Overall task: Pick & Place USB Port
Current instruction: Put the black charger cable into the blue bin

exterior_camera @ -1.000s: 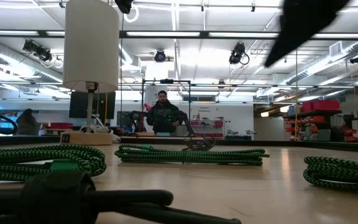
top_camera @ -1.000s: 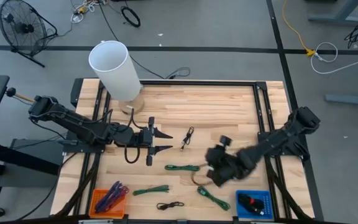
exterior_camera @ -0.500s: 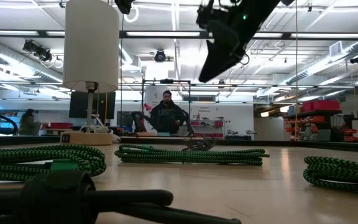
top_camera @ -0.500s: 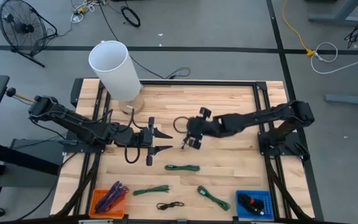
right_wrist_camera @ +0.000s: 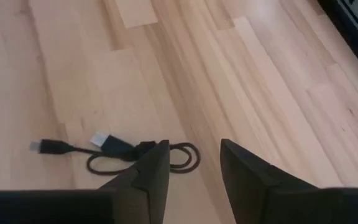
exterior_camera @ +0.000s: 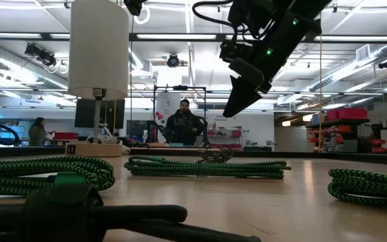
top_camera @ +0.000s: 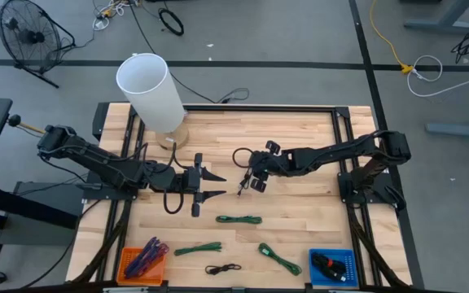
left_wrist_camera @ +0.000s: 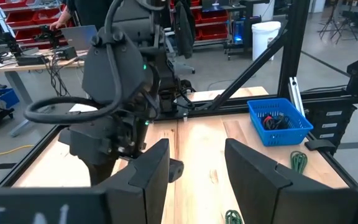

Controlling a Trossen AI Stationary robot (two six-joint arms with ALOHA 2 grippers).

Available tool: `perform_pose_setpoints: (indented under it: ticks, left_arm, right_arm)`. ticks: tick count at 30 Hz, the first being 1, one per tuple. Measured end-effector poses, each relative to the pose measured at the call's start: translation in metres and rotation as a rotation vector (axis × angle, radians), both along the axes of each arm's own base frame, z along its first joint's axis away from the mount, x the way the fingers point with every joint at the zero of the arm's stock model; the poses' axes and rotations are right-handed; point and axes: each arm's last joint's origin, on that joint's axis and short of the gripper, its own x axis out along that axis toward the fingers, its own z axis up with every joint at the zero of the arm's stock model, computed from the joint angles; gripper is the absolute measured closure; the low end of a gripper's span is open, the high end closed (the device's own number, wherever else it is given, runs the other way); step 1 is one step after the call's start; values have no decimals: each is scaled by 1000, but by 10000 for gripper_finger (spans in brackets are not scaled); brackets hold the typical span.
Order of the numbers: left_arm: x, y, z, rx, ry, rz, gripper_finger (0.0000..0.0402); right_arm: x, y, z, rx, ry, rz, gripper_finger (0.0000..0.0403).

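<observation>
The short black USB cable (top_camera: 245, 180) lay on the wooden tabletop (top_camera: 300, 138) near its middle, between the two arms. Seen from above, its long axis ran nearly along the tabletop's depth, tilted slightly, with one end toward the far edge and the other toward the near edge. In the right wrist view the cable (right_wrist_camera: 114, 149) showed a loop at one end and two plugs at the other, a broad silver one and a smaller one on a thin lead; both plugs pointed away from the loop.

The right pincer (top_camera: 254, 178) hung in the air just beside and above the cable, reached in from the right side of the tabletop. Its fingers (right_wrist_camera: 151, 171) stood apart with a clear gap between them, empty, touching nothing; the cable's loop lay under that gap.

The left pincer (top_camera: 208, 184) hung high near the left middle of the tabletop, pointed toward the right arm, its fingers (left_wrist_camera: 151, 168) spread wide and holding nothing.

Green coiled cables (top_camera: 239, 219) lay nearer the front edge. A blue bin (top_camera: 332, 267) sat at the front right corner and an orange bin (top_camera: 143, 262) at the front left.
</observation>
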Motion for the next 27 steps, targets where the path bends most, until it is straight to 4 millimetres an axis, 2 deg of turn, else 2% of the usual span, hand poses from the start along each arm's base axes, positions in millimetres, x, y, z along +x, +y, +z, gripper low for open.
perform_pose_setpoints:
  ticks: [13, 22, 27]
  left_arm:
    - [0, 0, 0, 0, 0, 0, 239]
    - [0, 0, 0, 0, 0, 1, 239]
    - [0, 0, 0, 0, 0, 1, 239]
  right_arm:
    - [-13, -7, -33, 24, -96, -26, 259]
    - [-13, -8, -35, 21, -115, -41, 259]
    - [-5, -15, -53, 59, -105, -36, 259]
